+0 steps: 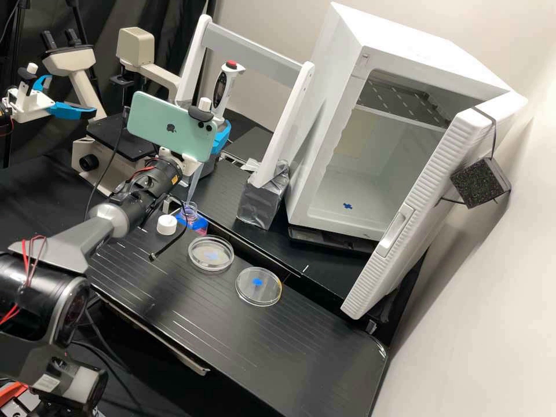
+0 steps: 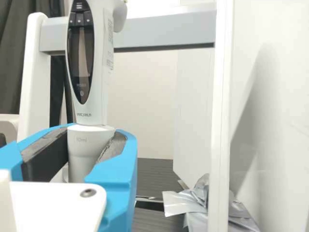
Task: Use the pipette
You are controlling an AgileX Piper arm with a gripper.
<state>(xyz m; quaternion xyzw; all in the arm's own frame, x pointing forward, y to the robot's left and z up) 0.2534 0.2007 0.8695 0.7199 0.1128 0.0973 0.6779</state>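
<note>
While the open white cabinet (image 1: 327,116) stands near 3 o'clock from the gripper (image 2: 92,137) in the high view, the relation that matters runs the other way, down to the dark surface (image 1: 284,347). The arm (image 1: 69,243) comes in from between 7 and 8 o'clock. The gripper is closed firmly on the pipette (image 2: 99,96), with one blue finger on each side of its lower collar, and in the wrist view the body stands almost upright. In the high view its long axis goes from between 12 and 1 o'clock at the button end to between 6 and 7 o'clock at the tip (image 1: 194,184). The tip comes down at the mouth of the small bottle (image 1: 189,213); whether it is already inside or just above, I cannot tell.

I judge that the next step is to draw liquid, so this line of tip and mouth should be kept, and any sideways move could knock the rim. The nearer dish (image 1: 202,262) lies at 5 o'clock from the bottle, a probable later target. The white cap (image 1: 167,225) is beside the bottle, near 9 o'clock.
</note>
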